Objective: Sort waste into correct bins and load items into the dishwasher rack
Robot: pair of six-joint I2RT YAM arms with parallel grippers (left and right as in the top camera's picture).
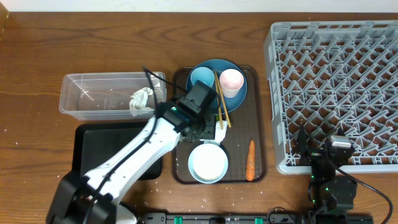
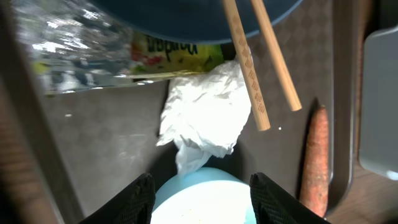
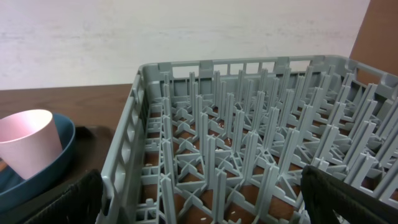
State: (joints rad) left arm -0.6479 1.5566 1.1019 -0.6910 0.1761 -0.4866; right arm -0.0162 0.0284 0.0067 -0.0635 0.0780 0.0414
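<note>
While the left gripper [image 2: 202,182] hangs open right by the crumpled tissue [image 2: 205,112] on the brown tray [image 2: 93,143], it's holding nothing. Same for the right gripper [image 3: 211,196], wide open beside the rack [image 3: 249,155].

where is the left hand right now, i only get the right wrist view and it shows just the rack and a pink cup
Observer: The left hand hangs open over the brown serving tray, just short of a white tissue.
Operator: any waste in a bin yet
Observer: Yes, one crumpled white wad lies in the clear tub.
Operator: and the carrot
Observer: The carrot lies on the serving tray beside the bowl, on the bowl's rack side.
</note>
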